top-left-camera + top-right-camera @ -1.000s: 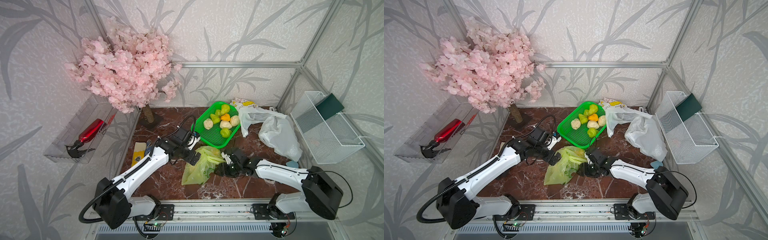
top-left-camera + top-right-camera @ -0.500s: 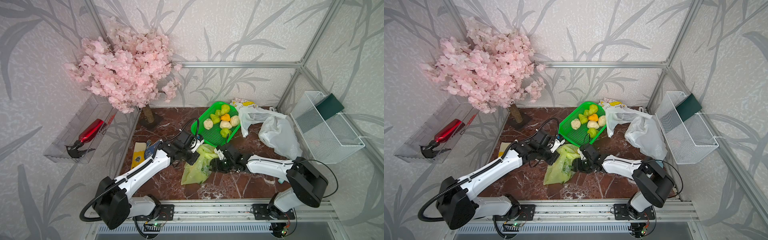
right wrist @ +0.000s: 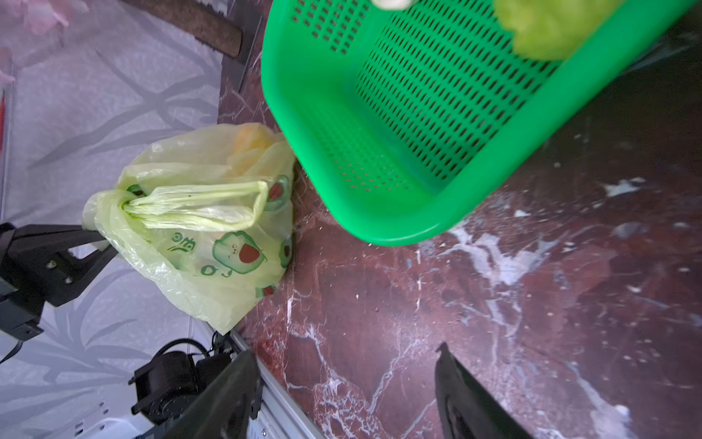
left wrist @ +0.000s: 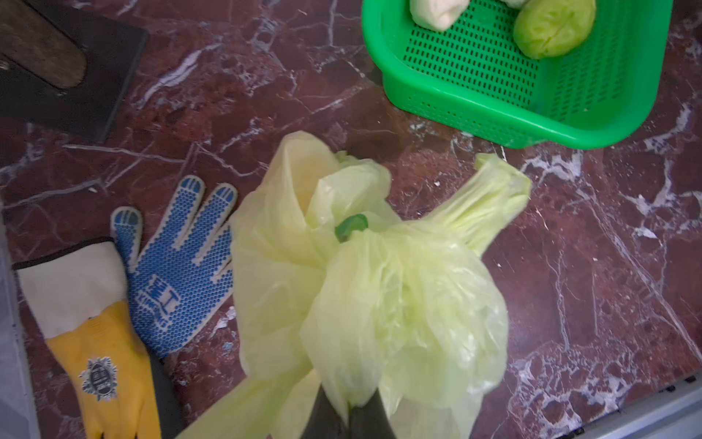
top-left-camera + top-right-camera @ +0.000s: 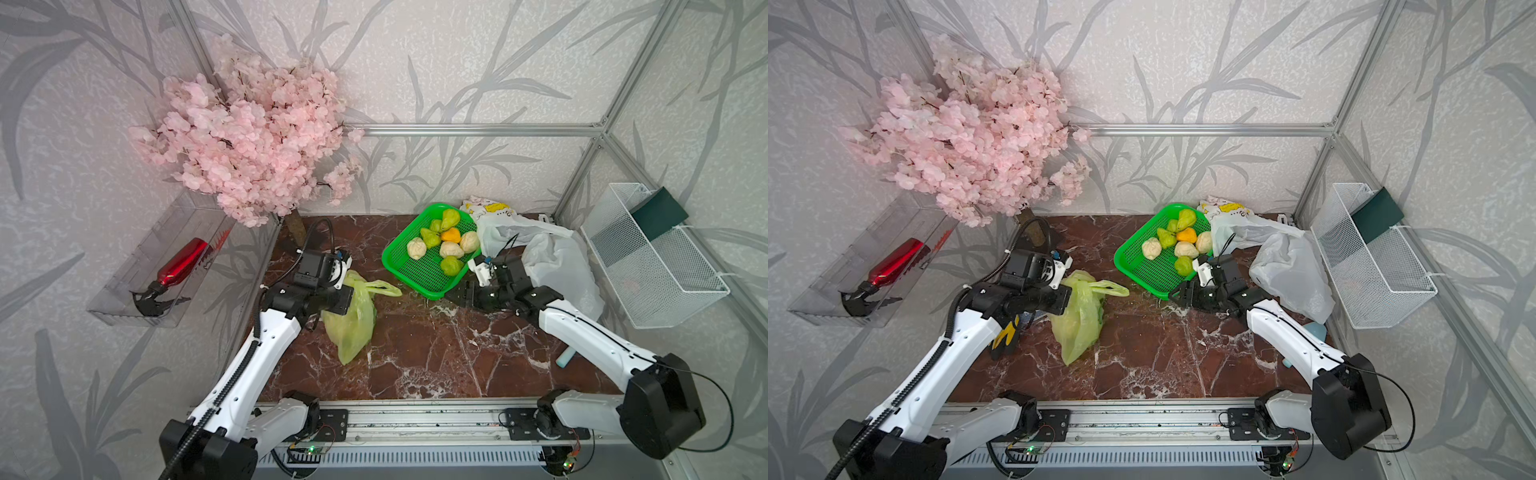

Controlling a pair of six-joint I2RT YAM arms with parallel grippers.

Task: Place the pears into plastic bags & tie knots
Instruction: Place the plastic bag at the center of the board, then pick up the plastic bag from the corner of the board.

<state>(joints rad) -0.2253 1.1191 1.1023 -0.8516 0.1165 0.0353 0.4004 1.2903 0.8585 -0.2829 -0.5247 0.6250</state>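
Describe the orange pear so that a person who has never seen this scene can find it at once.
On the red marble table, find the green perforated basket at its far side, next to the white plastic bags. Several pears lie in it, and the orange pear is in the middle of them. It is the only orange one; its neighbours are green or cream-white.

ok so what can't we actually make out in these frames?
Pear count inside the yellow-green bag: both top views, its own plastic hides them.
Left gripper fingertips: left wrist view, buried in bag folds.
Green pear: right wrist view, blurred, cut by the frame edge.
White bags: insides hidden by crumpled plastic, top views.
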